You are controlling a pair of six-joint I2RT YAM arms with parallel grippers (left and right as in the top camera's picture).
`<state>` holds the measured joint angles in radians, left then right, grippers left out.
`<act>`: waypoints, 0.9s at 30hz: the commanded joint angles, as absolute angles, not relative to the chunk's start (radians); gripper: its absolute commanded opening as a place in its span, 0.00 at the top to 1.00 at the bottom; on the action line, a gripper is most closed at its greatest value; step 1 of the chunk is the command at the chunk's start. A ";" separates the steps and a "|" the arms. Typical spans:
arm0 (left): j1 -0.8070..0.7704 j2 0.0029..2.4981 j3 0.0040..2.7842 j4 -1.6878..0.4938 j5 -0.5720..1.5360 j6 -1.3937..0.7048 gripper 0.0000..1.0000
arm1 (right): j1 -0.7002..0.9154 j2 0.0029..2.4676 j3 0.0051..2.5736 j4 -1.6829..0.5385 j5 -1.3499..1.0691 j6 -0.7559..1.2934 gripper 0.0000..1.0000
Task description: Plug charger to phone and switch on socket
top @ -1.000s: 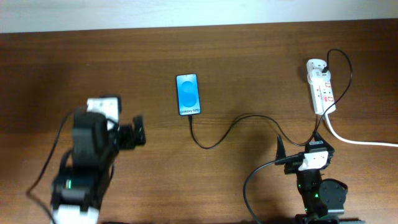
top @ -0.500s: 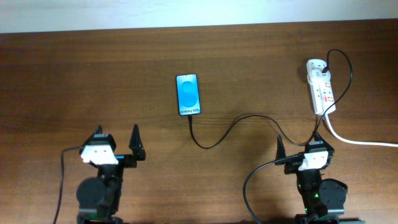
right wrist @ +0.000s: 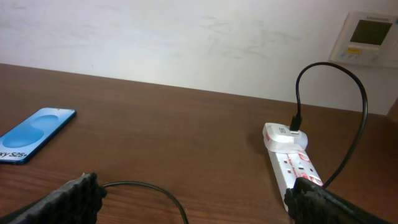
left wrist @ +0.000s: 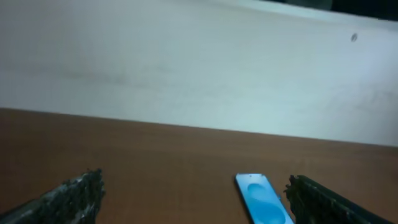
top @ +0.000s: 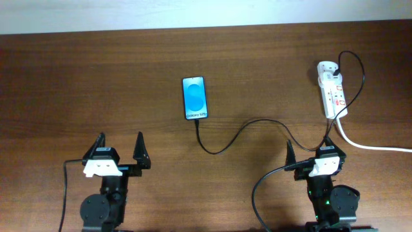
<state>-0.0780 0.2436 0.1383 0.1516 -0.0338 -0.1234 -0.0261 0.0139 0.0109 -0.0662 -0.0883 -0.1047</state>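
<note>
Hovering near, left fingers and right fingers apart, empty. Thin black charger cable meets slim blue-screen phone far centre. Reaching white power strip far right could snag the cable, yanking its plug.

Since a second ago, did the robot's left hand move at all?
Yes. In the overhead view the left gripper turned from pointing sideways to pointing straight ahead, and pulled back, away from the phone.

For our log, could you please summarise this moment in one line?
left gripper open; right gripper open; charger at phone; socket untouched
</note>
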 commanded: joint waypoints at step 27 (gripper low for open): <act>-0.041 0.007 0.009 -0.084 0.003 -0.070 0.01 | -0.020 0.004 0.006 -0.069 -0.101 -0.096 0.02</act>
<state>-0.0471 0.0154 0.0124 -0.0795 -0.0261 -0.0963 -0.0261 0.0139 0.0109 -0.0662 -0.0883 -0.1043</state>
